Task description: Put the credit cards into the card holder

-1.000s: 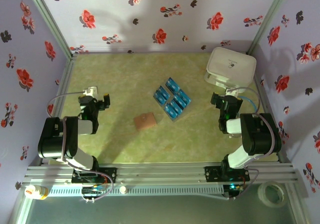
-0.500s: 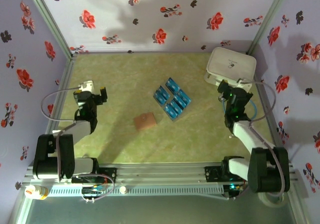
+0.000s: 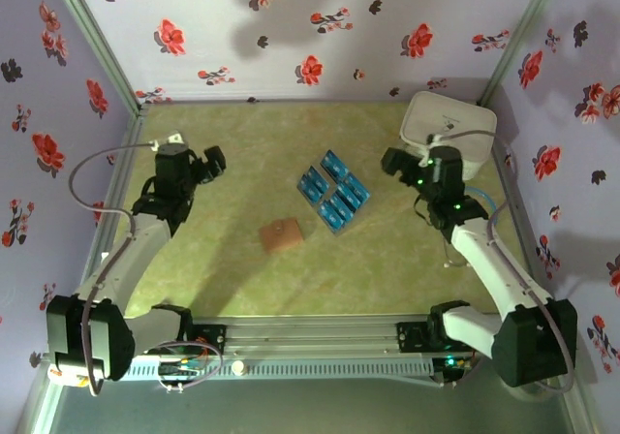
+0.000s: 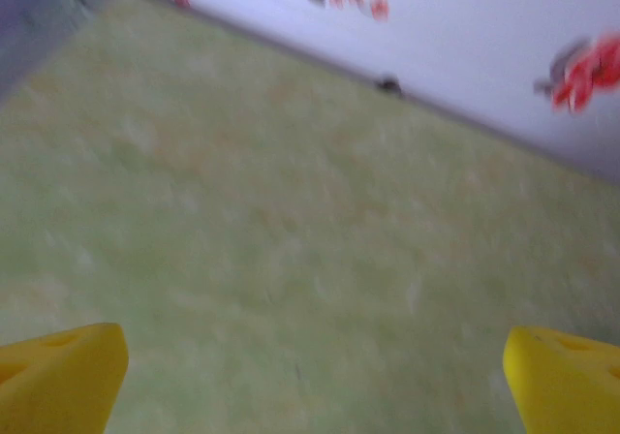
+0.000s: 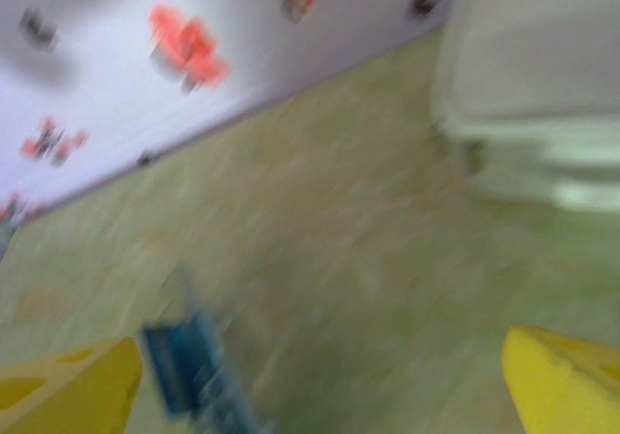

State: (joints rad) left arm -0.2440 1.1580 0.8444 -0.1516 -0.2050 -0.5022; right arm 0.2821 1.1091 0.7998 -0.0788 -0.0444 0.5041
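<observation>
Lilac walls with red and dark flowers are standing round a flat worktop that is looking like yellow-green marble. Two black and white arms are reaching in from the near edge, the left arm and the right arm. A big white box with round corners is sitting in the far right corner. The credit cards, thin and blue with pale marks, are leaning in rows in a clear rack in the middle of the worktop. The card holder, a small brown square, is lying flat near them, closer to the arms and a little to the left, not touching them.

The top view is showing all of this sharply. The left wrist view is showing blurry bare worktop and wall, with the yellow left fingers standing wide apart and holding nothing. The right wrist view, blurry too, is showing a blue card and the white box ahead of the yellow right fingers, which are also standing wide apart and holding nothing.
</observation>
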